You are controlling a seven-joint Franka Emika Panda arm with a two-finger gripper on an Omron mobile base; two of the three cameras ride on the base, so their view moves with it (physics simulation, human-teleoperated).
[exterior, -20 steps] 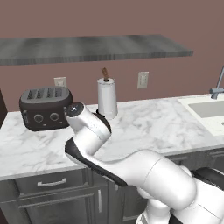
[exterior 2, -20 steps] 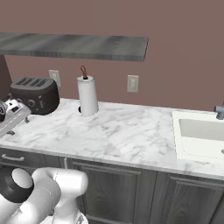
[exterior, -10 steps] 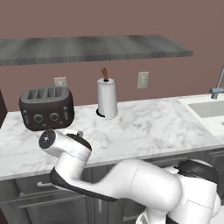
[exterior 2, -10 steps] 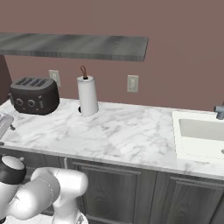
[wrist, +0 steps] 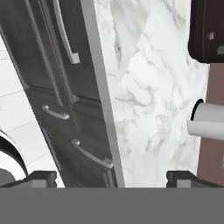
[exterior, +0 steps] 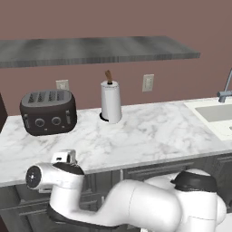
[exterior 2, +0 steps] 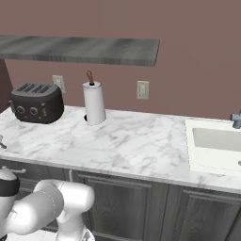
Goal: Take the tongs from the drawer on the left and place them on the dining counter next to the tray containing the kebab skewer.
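In the hand view my gripper (wrist: 111, 178) is open, its two dark fingertips (wrist: 40, 177) far apart with nothing between them. It looks down on the counter top and the front of the cabinets, from above the counter's edge. The dark grey drawer (wrist: 57, 46) under the toaster end is shut, and its silver bar handle (wrist: 66, 33) runs beside the marble edge. That drawer's front (exterior 2: 29, 172) also appears at the left of the right base view. The tongs are hidden. The dining counter and the blue tray are out of view. My arm's elbow (exterior: 54, 177) hangs low in front of the cabinets.
A dark toaster (exterior: 47, 112) and a paper towel roll (exterior: 110, 102) stand on the narrow marble counter (exterior: 149, 131). A sink (exterior 2: 216, 146) with a faucet lies at the right. A grey shelf (exterior: 90, 49) runs above. More cabinet fronts with handles (wrist: 91, 154) line the base.
The arm has swung down and to the left, from above the counter to low in front of the cabinet fronts. The counter things have not moved.
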